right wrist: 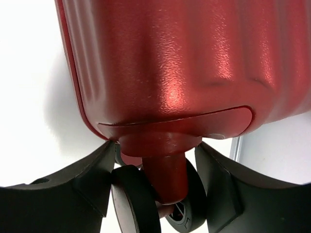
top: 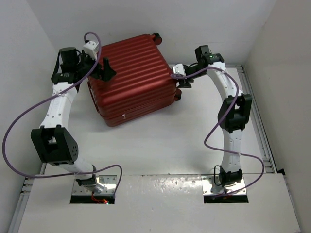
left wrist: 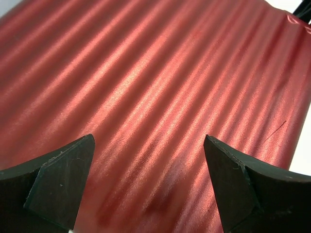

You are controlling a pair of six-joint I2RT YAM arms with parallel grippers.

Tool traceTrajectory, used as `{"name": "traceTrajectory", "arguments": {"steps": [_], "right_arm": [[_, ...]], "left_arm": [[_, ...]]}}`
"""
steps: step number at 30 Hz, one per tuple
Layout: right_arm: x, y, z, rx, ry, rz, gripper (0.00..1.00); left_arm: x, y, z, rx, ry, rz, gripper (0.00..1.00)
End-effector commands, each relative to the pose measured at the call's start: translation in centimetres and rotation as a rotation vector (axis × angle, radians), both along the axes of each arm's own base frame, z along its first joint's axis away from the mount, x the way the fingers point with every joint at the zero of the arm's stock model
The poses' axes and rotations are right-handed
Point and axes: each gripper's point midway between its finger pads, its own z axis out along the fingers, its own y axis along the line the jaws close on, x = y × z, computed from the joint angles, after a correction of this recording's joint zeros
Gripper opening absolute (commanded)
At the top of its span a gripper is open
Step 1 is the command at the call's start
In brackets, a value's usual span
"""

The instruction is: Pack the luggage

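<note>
On the bench, toward 12 o'clock: your one luggage (top: 133,80) lies flat on a broad side, red ribbed shell up, turned a little askew to the bench (top: 160,145) edges.
Luggage contents: the two halves are closed together, so you cannot see inside.
Luggage count: one.
Wheels: you can make out two from above, a far wheel (top: 156,36) at the luggage's 1 o'clock corner and a near wheel (top: 178,94) at its 4 o'clock corner; any others are hidden.
Left end effector (top: 104,71): at the luggage's 9 o'clock edge, over the top shell. Its jaws are spread wide apart. Your left wrist view shows only red ribs between the two black fingers (left wrist: 60,179), with nothing gripped.
Right end effector (right wrist: 154,177): at the luggage's 3 o'clock side, low at the corner. Its jaws straddle a twin wheel (right wrist: 133,199), a pair of black discs on a red stem. One finger looks to be against a disc and the other stands just beside the second disc. You cannot tell whether the wheel is actually clamped.
Arms (top: 57,104): two, one reaching round each side of the luggage.
Cables (top: 206,139): two purple ones, one looping along each arm.
</note>
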Motion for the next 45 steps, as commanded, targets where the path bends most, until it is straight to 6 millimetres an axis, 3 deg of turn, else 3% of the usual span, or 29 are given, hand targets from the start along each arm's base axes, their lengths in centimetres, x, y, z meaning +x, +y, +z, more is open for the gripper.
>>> {"name": "traceTrajectory", "arguments": {"steps": [1, 6, 7, 9, 10, 11, 12, 14, 15, 16, 17, 18, 19, 20, 21, 22, 24, 26, 27, 29, 31, 33, 35, 37, 38, 40, 42, 43, 45], "right_arm": [[-2.2, -0.5, 1.7, -0.015, 0.006, 0.046, 0.43], [-8.7, -0.6, 2.5, -0.03, 0.187, 0.07, 0.42], [-11.3, -0.4, 2.6, -0.022, 0.297, 0.042, 0.42], [-14.5, 0.2, 3.8, -0.005, 0.411, -0.007, 0.4], [-16.4, 0.5, 2.3, -0.014, 0.507, -0.021, 0.39], [-17.7, 1.0, 4.0, 0.007, 0.5, -0.026, 0.39], [-18.8, 1.4, 4.2, 0.02, 0.593, -0.087, 0.39], [-20.8, 2.9, 3.0, 0.058, 0.761, -0.175, 0.41], [-21.5, 3.6, 5.3, 0.126, 0.786, -0.218, 0.48], [-22.6, 4.0, 4.3, 0.126, 0.861, -0.253, 0.54], [-23.7, 4.8, 4.8, 0.162, 1.013, -0.38, 0.62], [-22.5, 5.8, 5.5, 0.228, 0.969, -0.383, 0.68], [-23.6, 5.9, 6.0, 0.261, 0.98, -0.403, 0.72], [-22.4, 7.0, 6.6, 0.35, 1.045, -0.478, 0.74], [-22.5, 7.3, 6.9, 0.373, 1.059, -0.492, 0.78], [-23.1, 7.6, 6.8, 0.382, 1.077, -0.488, 0.81], [-22.4, 8.4, 7.9, 0.406, 1.062, -0.479, 0.81], [-22.5, 9.0, 7.7, 0.39, 1.067, -0.475, 0.81], [-22.1, 9.0, 7.7, 0.392, 1.072, -0.485, 0.8], [-22.1, 9.1, 7.3, 0.378, 1.096, -0.487, 0.78], [-22.2, 9.2, 7.4, 0.368, 1.1, -0.464, 0.78], [-22.9, 9.1, 7.5, 0.354, 1.079, -0.4, 0.8], [-22.8, 8.6, 7.8, 0.366, 1.051, -0.396, 0.77], [-22.7, 8.1, 7.4, 0.362, 1.046, -0.408, 0.72], [-22.6, 8.0, 7.4, 0.364, 1.037, -0.398, 0.7], [-23.1, 7.6, 7.1, 0.335, 1.067, -0.38, 0.68], [-23.9, 7.4, 8.1, 0.31, 1.057, -0.324, 0.74], [-25.4, 6.8, 7.3, 0.255, 1.129, -0.325, 0.76], [-25.6, 7.1, 7.4, 0.227, 1.133, -0.301, 0.78]], "left_arm": [[-0.9, 0.5, 3.2, 0.0, -0.094, 0.015, 1.0], [-1.4, 0.9, 5.3, -0.005, -0.173, 0.055, 1.0], [-1.9, 0.8, 5.5, -0.005, -0.181, 0.055, 1.0], [-2.3, 0.7, 6.1, -0.012, -0.195, 0.057, 1.0], [-2.6, 0.7, 6.0, -0.012, -0.194, 0.057, 1.0], [-3.3, 0.6, 6.2, -0.019, -0.196, 0.059, 1.0], [-3.5, 0.5, 6.6, -0.018, -0.212, 0.059, 1.0], [-4.3, 0.4, 6.3, -0.025, -0.212, 0.061, 1.0], [-5.0, 0.3, 6.9, -0.023, -0.23, 0.06, 1.0], [-5.3, 0.3, 6.9, -0.023, -0.23, 0.06, 1.0], [-5.6, 0.4, 6.8, -0.03, -0.224, 0.075, 1.0], [-5.8, 0.1, 6.5, -0.049, -0.206, 0.083, 1.0], [-6.0, 0.2, 6.9, -0.056, -0.212, 0.099, 1.0], [-6.1, 0.1, 6.9, -0.069, -0.204, 0.102, 1.0], [-6.6, -0.6, 6.5, -0.095, -0.176, 0.094, 1.0], [-6.3, -0.1, 6.5, -0.095, -0.173, 0.129, 1.0], [-6.9, 0.1, 5.8, -0.095, -0.134, 0.175, 1.0], [-6.9, 2.4, 5.4, -0.089, -0.107, 0.308, 1.0], [-7.3, 4.9, 5.3, -0.12, -0.08, 0.413, 1.0], [-8.0, 8.1, 5.9, -0.163, -0.08, 0.535, 1.0], [-9.1, 10.8, 5.7, -0.178, -0.043, 0.576, 1.0], [-10.2, 10.4, 5.3, -0.199, 0.009, 0.498, 1.0], [-12.1, 11.4, 4.1, -0.194, 0.074, 0.497, 0.92], [-13.6, 11.9, 3.2, -0.19, 0.119, 0.491, 0.77], [-15.0, 11.7, 1.6, -0.136, 0.168, 0.44, 0.54], [-17.7, 11.4, 0.2, -0.073, 0.231, 0.348, 0.33], [-18.9, 10.6, -0.9, -0.043, 0.284, 0.248, 0.28], [-19.6, 10.5, -1.3, -0.03, 0.308, 0.224, 0.27], [-20.7, 10.3, -2.0, -0.021, 0.351, 0.195, 0.27]]}}
